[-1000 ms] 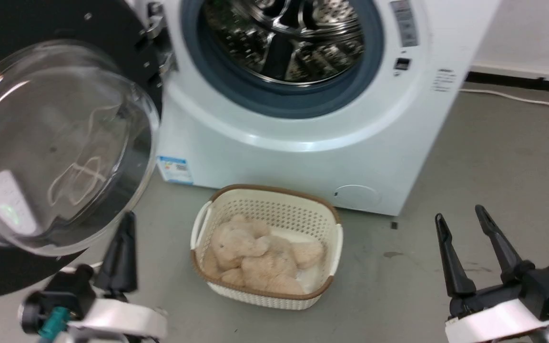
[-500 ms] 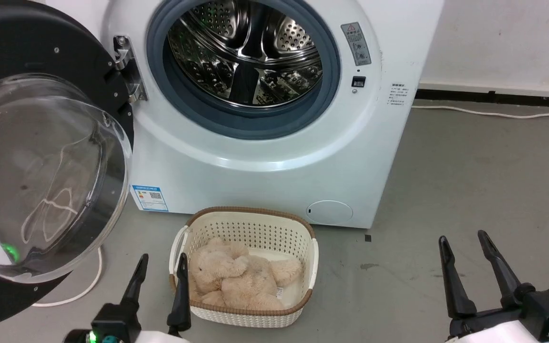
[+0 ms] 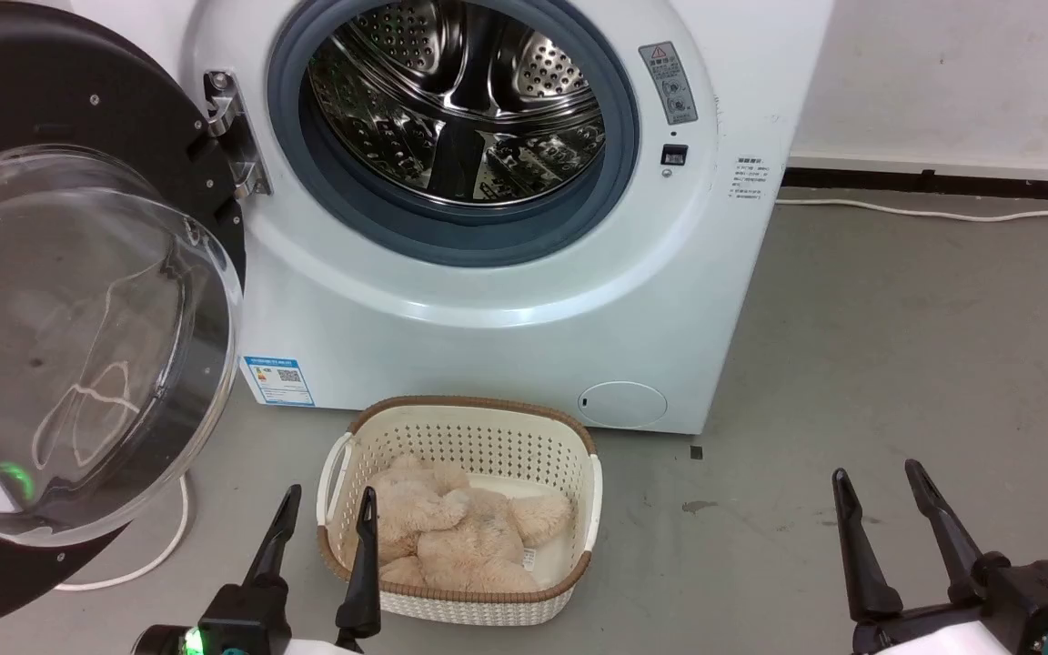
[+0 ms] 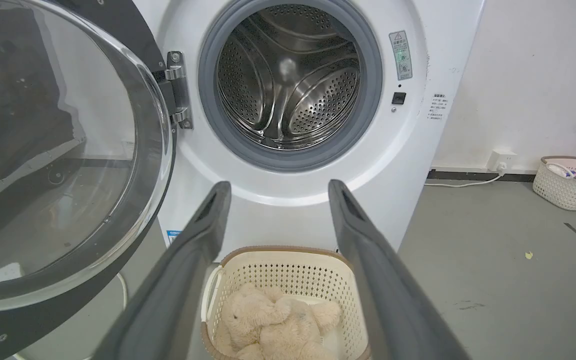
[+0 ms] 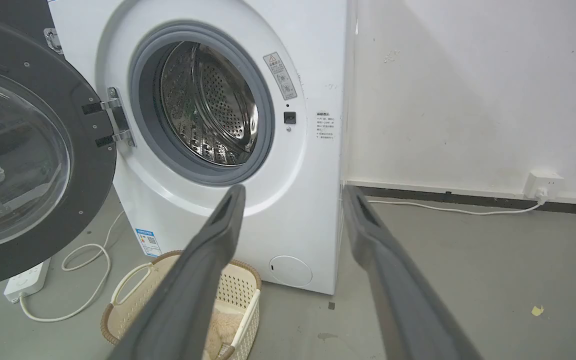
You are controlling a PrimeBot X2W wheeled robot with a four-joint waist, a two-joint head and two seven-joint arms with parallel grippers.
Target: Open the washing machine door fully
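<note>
The washing machine door point(image 3: 60, 300), a glossy black disc with a bulging clear glass bowl, stands swung wide to the left on its metal hinge point(image 3: 231, 136); it also shows in the left wrist view point(image 4: 63, 150) and the right wrist view point(image 5: 23, 160). The white washing machine point(image 3: 506, 309) has its steel drum point(image 3: 456, 100) exposed inside the grey gasket. My left gripper point(image 3: 328, 500) is open, low at the bottom, apart from the door and beside the basket. My right gripper point(image 3: 879, 478) is open at the lower right above the floor, holding nothing.
A cream basket point(image 3: 460, 428) holding a beige plush toy point(image 3: 451, 537) sits on the grey floor before the machine. A white cable point(image 3: 124, 569) and power strip point(image 5: 25, 280) lie under the door. Another basket point(image 4: 568, 182) stands by the right wall, near a wall socket point(image 5: 543, 185).
The head camera has shifted, so the whole scene sits differently. My left gripper came out from under the door's lower edge to the basket's left side, fingers now apart. The right gripper sits slightly lower.
</note>
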